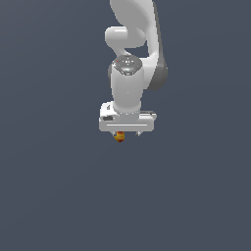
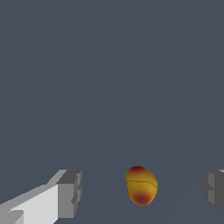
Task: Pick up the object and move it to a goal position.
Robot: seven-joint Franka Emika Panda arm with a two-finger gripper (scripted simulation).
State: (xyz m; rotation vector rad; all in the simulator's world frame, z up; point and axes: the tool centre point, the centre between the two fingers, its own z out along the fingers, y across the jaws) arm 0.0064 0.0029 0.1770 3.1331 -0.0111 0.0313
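Both end effector (image 2: pixel 142 192) fingers (image 2: pixel 70 194) flank the fruit (image 2: pixel 141 185), untouched.

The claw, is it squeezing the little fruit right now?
No. In the wrist view the fruit sits between the claw's fingers with open gaps on both sides, so nothing touches it.

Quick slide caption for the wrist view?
Open end effector straddling the small yellow-orange fruit, its fingers clear on both sides.
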